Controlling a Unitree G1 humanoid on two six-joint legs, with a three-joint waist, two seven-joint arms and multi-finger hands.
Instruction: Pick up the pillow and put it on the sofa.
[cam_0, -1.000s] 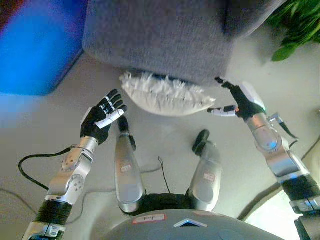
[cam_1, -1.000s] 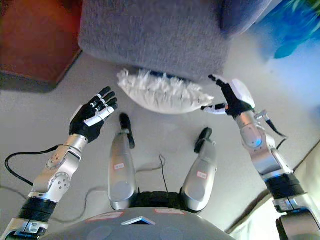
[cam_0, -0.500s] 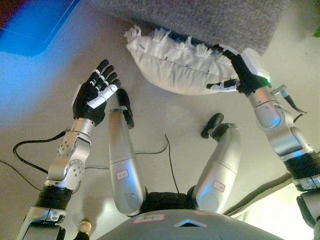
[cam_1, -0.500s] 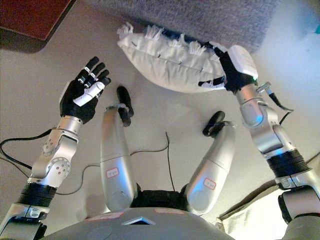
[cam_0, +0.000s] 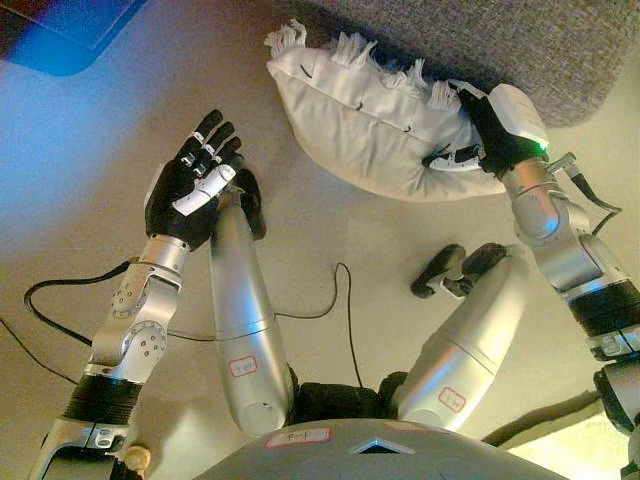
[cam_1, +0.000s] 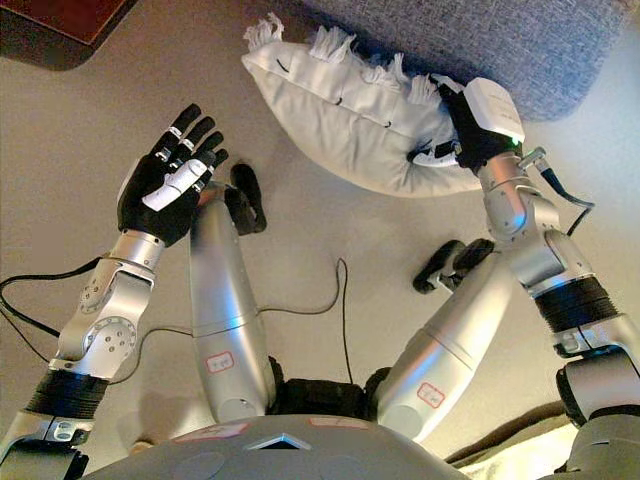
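Observation:
A white pillow (cam_0: 370, 125) with a fringed edge lies on the pale floor against the base of the grey sofa (cam_0: 480, 30). My right hand (cam_0: 498, 130) is at the pillow's right end. Its fingers are spread over the top edge and its thumb presses into the side; it is not closed round the pillow. My left hand (cam_0: 190, 185) is open with its palm up and fingers straight. It hovers above the floor to the left of the pillow and a little nearer to me, clear of it.
A dark red-brown piece of furniture (cam_1: 50, 20) stands at the far left beside the sofa. A pale cloth-like edge (cam_1: 520, 450) shows on the floor at the lower right.
The view has dropped closer to the floor. My right hand has moved from beside the pillow onto its right end. My left hand stays open to the left.

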